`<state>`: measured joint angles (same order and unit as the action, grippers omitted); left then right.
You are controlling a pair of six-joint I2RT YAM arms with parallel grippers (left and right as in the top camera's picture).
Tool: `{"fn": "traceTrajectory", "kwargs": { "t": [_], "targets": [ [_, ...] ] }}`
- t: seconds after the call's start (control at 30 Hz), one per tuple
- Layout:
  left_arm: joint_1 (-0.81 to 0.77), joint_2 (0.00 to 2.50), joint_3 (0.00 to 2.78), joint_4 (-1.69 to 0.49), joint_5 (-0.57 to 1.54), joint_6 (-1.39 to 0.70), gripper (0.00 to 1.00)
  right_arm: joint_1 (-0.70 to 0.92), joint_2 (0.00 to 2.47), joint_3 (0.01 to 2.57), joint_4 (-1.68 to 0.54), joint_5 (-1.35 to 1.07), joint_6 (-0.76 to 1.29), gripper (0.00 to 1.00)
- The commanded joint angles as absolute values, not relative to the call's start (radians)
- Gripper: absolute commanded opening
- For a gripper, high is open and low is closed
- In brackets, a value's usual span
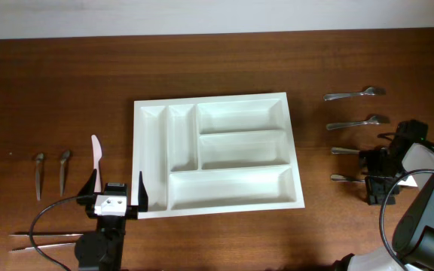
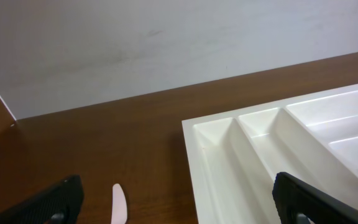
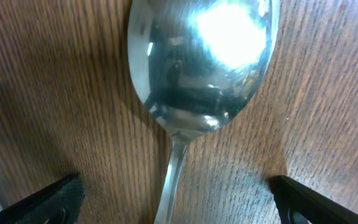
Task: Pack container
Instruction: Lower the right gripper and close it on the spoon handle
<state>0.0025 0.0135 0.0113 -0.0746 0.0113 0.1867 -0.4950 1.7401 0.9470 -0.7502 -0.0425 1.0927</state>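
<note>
The container, a large white cutlery tray [image 1: 209, 100] with five compartments, lies at the table's middle; its left corner shows in the left wrist view [image 2: 194, 134]. My left gripper [image 1: 117, 192] is open and empty at the tray's front left corner, with a pale pink plastic knife [image 1: 96, 154] just ahead of its left finger, also seen in the left wrist view [image 2: 118, 204]. My right gripper [image 1: 373, 178] is open and low over a metal spoon [image 3: 201, 62]. The spoon's handle [image 1: 343, 178] lies between the open jaws [image 3: 176, 199], which do not touch it.
Two metal forks [image 1: 354, 95] [image 1: 357, 122] and another utensil handle [image 1: 345, 150] lie right of the tray. Two small spoons [image 1: 39, 172] [image 1: 63, 167] lie far left. A pair of thin metal sticks [image 1: 44, 239] lies at the front left by the left arm's cable.
</note>
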Motion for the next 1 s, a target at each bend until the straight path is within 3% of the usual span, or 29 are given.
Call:
{"fn": "traceTrajectory", "kwargs": {
  "t": [0.0,0.53,0.97],
  "targets": [
    [0.007,0.005,0.008,-0.080,0.022,0.181,0.99,-0.498,1.759,0.936,-0.739,-0.058,1.116,0.99],
    [0.007,0.005,0.008,-0.080,0.022,0.181,0.99,-0.499,1.759,0.936,-0.776,0.138,1.116,0.99],
    [0.007,0.005,0.008,-0.080,0.022,0.181,0.99,-0.499,1.759,0.936,-0.783,0.143,1.116,0.97]
  ]
}}
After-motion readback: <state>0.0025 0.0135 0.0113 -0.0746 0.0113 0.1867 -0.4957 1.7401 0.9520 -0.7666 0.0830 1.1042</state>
